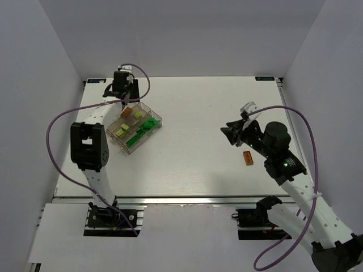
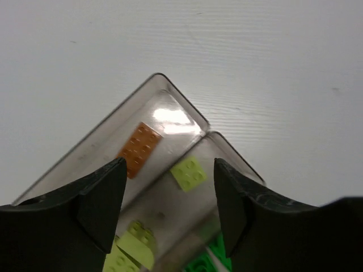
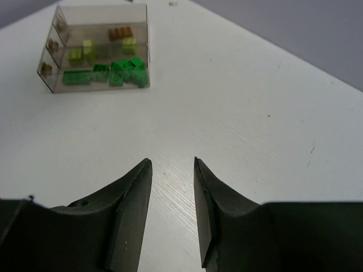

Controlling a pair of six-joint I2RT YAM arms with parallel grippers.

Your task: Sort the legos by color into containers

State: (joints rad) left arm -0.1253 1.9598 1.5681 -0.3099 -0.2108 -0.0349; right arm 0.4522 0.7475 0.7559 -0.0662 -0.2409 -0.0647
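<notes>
The clear tray (image 1: 155, 119) sits at the left of the table. It holds an orange brick (image 2: 139, 149) in its far compartment, lime bricks (image 2: 189, 173) in the middle one and green bricks (image 1: 142, 131) in the near one. My left gripper (image 1: 123, 99) hovers open and empty over the tray's far corner (image 2: 169, 164). Another orange brick (image 1: 248, 158) lies on the table beside my right arm. My right gripper (image 1: 229, 135) is open and empty high above the bare table (image 3: 172, 161), left of that brick. The tray (image 3: 57, 85) shows far off in the right wrist view.
White walls enclose the table on three sides. A purple cable (image 1: 57, 122) loops from the left arm past the table's left edge. Another purple cable (image 1: 309, 136) arcs over the right arm.
</notes>
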